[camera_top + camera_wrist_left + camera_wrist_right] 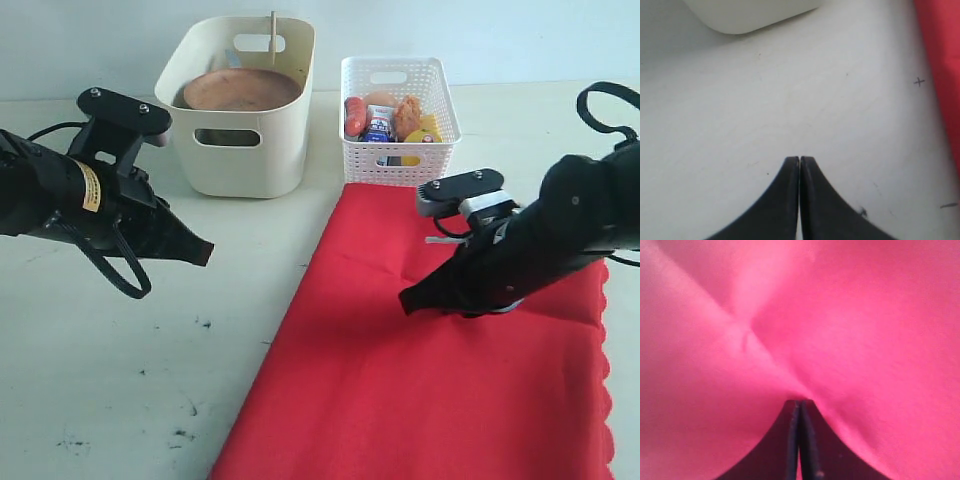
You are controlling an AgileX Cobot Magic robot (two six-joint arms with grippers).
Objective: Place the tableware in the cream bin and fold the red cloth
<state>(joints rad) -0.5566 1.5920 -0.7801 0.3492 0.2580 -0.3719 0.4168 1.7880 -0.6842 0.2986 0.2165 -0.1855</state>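
The red cloth lies spread flat on the white table, in front of the white lattice basket and to the right of the cream bin; its scalloped edge runs along the right side. The bin holds a round brown wooden plate and a chopstick standing against the far wall; no tableware is visible on the table. The right gripper is moving tip-down across the cloth's upper middle area. Its fingers are pressed together, and in the right wrist view the fabric puckers into ridges that converge at the tips, which indicates a small pinch of cloth is caught between them. The left gripper hovers over bare table near the bin, fingers together, holding nothing. The cloth appears light, thin and limp: it creases readily and will drape rather than hold shape. A mid-panel pinch is likely to lift only a tent of fabric. For a clean fold, a hold at an edge or corner is preferable, with the remaining cloth left to anchor itself.
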